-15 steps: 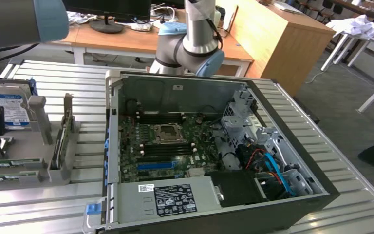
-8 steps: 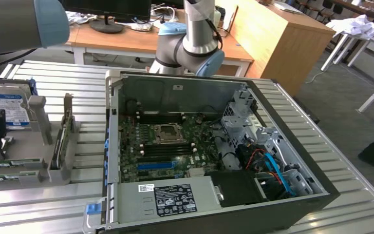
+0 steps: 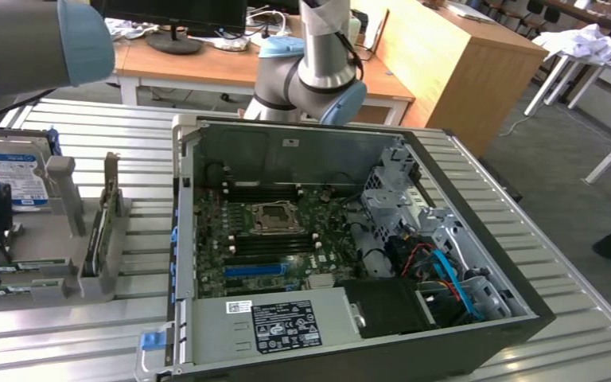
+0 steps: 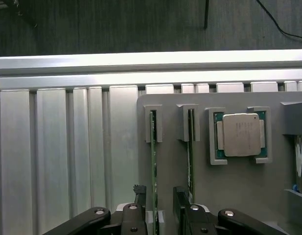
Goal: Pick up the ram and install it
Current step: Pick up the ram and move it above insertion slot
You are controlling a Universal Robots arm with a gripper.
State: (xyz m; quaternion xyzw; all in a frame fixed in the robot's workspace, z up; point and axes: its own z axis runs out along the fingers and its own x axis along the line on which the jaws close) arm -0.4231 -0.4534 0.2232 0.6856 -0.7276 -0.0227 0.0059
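ribbed metal bench [image 4: 53, 161] is carrying a grey holder [image 4: 239, 196] at the exterior view's left; the ram [image 4: 153, 161] is standing edge-up there, seemingly straddled by the part-open gripper [image 4: 158, 193]. centring squarely on it is advisable.

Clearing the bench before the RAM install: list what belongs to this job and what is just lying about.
Job: ram, on edge in the grey holder; open claw above it; motherboard in the computer case.
Lying about: second stick beside it; processor chip; hard drive.
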